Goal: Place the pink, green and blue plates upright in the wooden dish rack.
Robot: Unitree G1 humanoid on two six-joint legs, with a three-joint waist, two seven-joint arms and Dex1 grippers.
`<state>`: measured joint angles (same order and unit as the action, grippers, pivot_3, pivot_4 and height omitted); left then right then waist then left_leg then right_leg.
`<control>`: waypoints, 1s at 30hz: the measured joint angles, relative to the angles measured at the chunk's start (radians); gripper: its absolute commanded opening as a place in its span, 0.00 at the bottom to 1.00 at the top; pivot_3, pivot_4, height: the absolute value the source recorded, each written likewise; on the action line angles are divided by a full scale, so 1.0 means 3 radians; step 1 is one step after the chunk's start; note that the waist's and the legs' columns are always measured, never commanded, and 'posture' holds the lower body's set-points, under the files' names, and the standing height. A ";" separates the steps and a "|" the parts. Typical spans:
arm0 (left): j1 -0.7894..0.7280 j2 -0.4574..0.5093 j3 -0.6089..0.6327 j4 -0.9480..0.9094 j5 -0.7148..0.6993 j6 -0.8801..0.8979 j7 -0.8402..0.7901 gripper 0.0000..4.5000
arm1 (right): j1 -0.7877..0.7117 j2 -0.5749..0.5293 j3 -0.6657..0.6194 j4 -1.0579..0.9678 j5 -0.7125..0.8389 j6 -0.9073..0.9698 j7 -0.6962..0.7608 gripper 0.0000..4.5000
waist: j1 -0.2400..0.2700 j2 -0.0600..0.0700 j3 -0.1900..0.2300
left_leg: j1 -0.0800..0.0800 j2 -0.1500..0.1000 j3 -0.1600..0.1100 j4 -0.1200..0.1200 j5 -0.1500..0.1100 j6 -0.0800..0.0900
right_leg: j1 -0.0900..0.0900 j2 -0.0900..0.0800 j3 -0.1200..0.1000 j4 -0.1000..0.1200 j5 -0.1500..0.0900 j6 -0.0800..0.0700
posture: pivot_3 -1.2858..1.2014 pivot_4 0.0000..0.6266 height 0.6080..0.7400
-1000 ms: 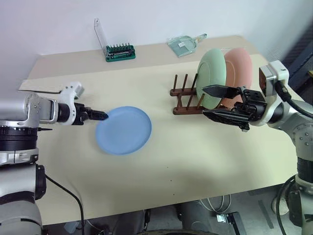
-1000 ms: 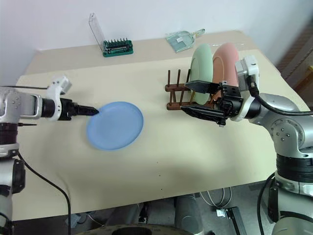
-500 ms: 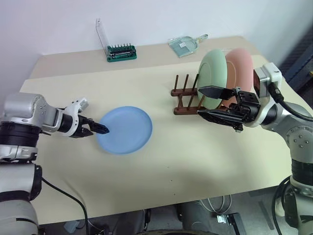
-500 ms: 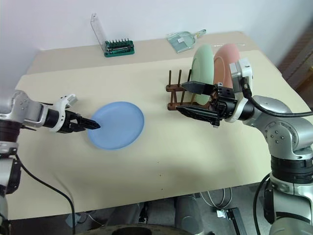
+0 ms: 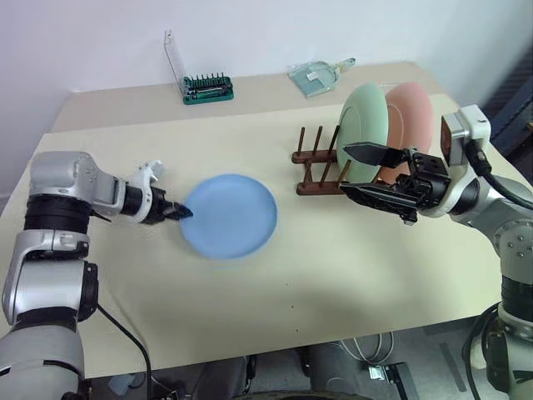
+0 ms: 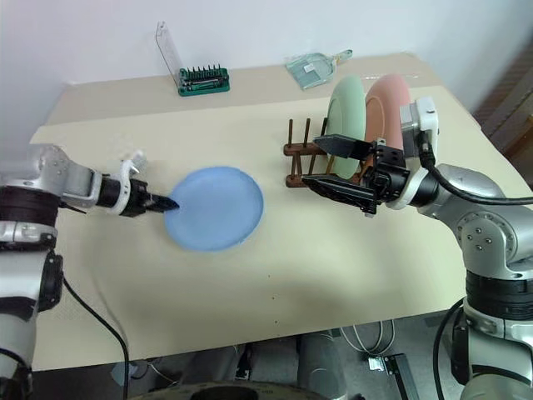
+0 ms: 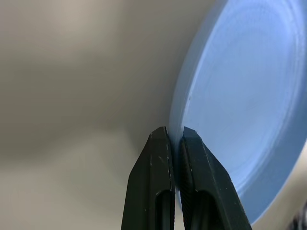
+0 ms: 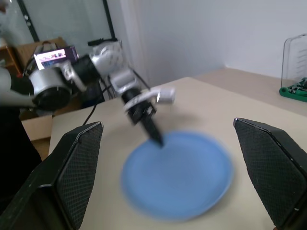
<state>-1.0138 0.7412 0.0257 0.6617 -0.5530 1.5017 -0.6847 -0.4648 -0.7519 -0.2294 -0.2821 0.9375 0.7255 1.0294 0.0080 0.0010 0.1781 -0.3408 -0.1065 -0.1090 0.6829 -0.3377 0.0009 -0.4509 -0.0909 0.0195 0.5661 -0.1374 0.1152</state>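
Two plates [image 5: 379,125] in rack [image 5: 321,171], third plate [image 5: 231,216] left.

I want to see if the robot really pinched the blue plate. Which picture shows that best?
The left wrist view: the left hand is shut on the blue plate, gripping its rim. Both eye views show the whole plate, the grip tiny. The right wrist view shows it far off.

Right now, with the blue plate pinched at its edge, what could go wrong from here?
The left end effector is shut on only the thin rim of the blue plate; such a narrow pinch could let the plate pivot or slip once lifted.

The green plate and pink plate already stand in the wooden dish rack, so a swinging plate might knock them.

The open right end effector hovers before the free pegs and may block the approach.
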 measured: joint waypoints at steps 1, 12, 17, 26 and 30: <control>-0.0165 0.0004 0.0154 0.0185 0.0020 -0.0180 0.0038 0.01 | -0.0019 -0.0019 0.0072 -0.0002 -0.0088 -0.0049 0.0007 1.00 | 0.0002 -0.0001 0.0001 | 0.0000 0.0000 0.0000 0.0000 0.0000 0.0000 | -0.0001 0.0000 0.0000 0.0000 0.0000 0.0000 | 0.52 0.24 1.00; -0.0530 -0.0870 0.1731 -0.0039 -0.0293 -0.1400 0.0967 0.01 | -0.0683 0.0417 0.0826 0.0055 -0.1357 -0.1049 -0.0322 1.00 | 0.0007 -0.0005 0.0000 | -0.0005 -0.0002 0.0002 0.0001 0.0001 -0.0002 | -0.0007 -0.0005 -0.0001 0.0001 0.0001 0.0000 | 0.52 0.24 1.00; -0.0199 -0.1929 0.2244 -0.1298 -0.0620 -0.2082 0.2016 0.01 | -0.1182 0.0678 0.1465 0.0225 -0.2912 -0.2440 -0.0912 1.00 | -0.0010 -0.0014 -0.0005 | -0.0025 -0.0002 0.0012 0.0000 0.0003 -0.0007 | -0.0041 -0.0010 -0.0002 0.0022 0.0002 -0.0001 | 0.52 0.24 1.00; 0.0272 -0.2738 0.2050 -0.2683 -0.1225 -0.2100 0.2912 0.01 | -0.1488 0.0427 0.1863 0.1284 -0.4755 -0.3610 -0.1876 1.00 | 0.0014 -0.0032 -0.0008 | -0.0027 -0.0006 0.0013 0.0009 0.0006 -0.0010 | -0.0042 -0.0007 0.0000 0.0029 0.0003 -0.0005 | 0.52 0.24 1.00; 0.0451 -0.2726 0.1748 -0.2828 -0.1310 -0.2037 0.3028 0.01 | -0.1669 0.0410 0.1865 0.1550 -0.5017 -0.3900 -0.2140 1.00 | 0.0004 -0.0032 -0.0009 | -0.0022 0.0000 0.0013 0.0003 0.0007 -0.0012 | -0.0038 0.0001 0.0002 0.0018 0.0003 -0.0007 | 0.52 0.24 1.00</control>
<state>-0.8783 -0.0765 0.5500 -0.1868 -0.9460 0.8905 0.2237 -0.9654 -0.6288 0.3302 0.1830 -0.5676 -0.4445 0.3874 0.0091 -0.0086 0.1755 -0.3474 -0.1065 -0.1052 0.6838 -0.3356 -0.0027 -0.4622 -0.0907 0.0201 0.5715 -0.1365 0.1132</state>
